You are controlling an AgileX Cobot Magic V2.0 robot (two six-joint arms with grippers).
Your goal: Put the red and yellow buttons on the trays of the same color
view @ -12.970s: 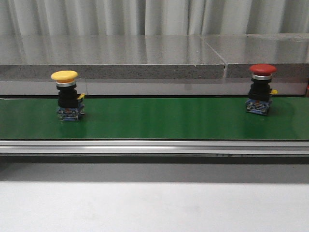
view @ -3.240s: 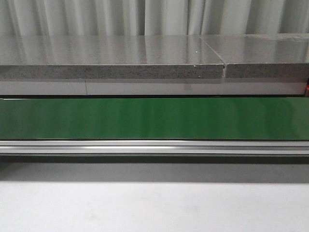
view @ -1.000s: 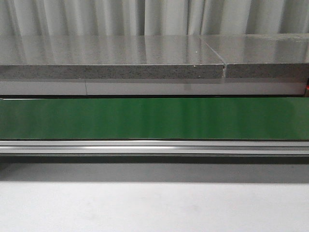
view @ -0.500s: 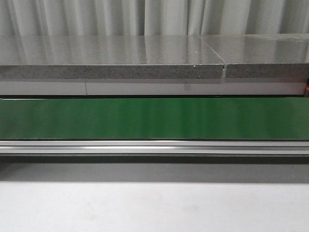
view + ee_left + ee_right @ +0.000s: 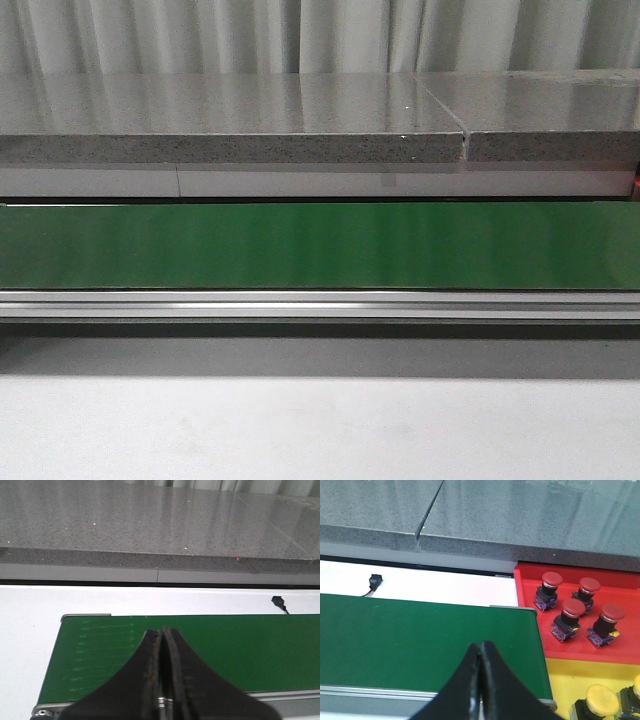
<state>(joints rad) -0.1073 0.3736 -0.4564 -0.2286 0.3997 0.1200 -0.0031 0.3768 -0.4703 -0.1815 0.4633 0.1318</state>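
In the right wrist view a red tray (image 5: 620, 580) holds several red buttons (image 5: 573, 609), and a yellow tray (image 5: 570, 680) beside it holds yellow buttons (image 5: 601, 698) at the frame's edge. My right gripper (image 5: 481, 646) is shut with nothing in it, over the green belt (image 5: 420, 640) near its tray end. My left gripper (image 5: 162, 631) is shut and empty over the green belt (image 5: 225, 640) near its other end. The front view shows the belt (image 5: 320, 245) bare; no button, tray or gripper appears there.
A grey stone ledge (image 5: 230, 120) runs behind the belt. A metal rail (image 5: 320, 305) lines the belt's front edge, with white tabletop (image 5: 320, 430) in front. A small black part (image 5: 374, 581) with a wire lies on the white surface behind the belt.
The yellow and red buttons that stood on the belt 13 s ago are gone from the front view. Over the last second my right gripper has closed.
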